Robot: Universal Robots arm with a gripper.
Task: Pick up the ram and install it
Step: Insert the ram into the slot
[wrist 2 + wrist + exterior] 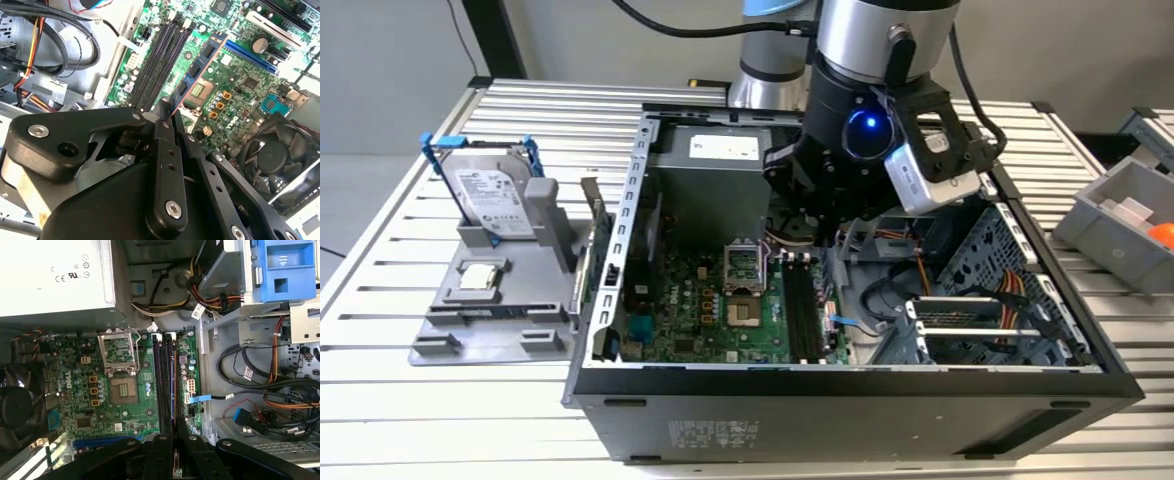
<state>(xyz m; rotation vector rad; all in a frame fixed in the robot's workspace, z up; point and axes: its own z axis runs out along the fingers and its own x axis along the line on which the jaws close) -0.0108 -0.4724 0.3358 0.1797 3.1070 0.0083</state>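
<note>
In the second wrist view the ram [200, 60], a thin blue-green stick with black chips, juts out from between my black fingers, and my gripper [167, 107] is shut on its near end. It hangs over the motherboard, beside the long black memory slots [157, 62] and roughly in line with them. The first wrist view has the ram [175, 390] edge-on, directly above the slots [164, 385], with my gripper [175, 442] behind it. From the exterior view, my gripper [827, 205] is down inside the open computer case [854, 385], above the slots [801, 310].
A silver hard drive in a blue frame [494, 190] and a small CPU chip [480, 278] rest on a grey holder outside the case at the exterior view's left. Inside are the power supply [55, 275], open CPU socket [120, 390], fan [272, 155] and cable bundles [260, 385].
</note>
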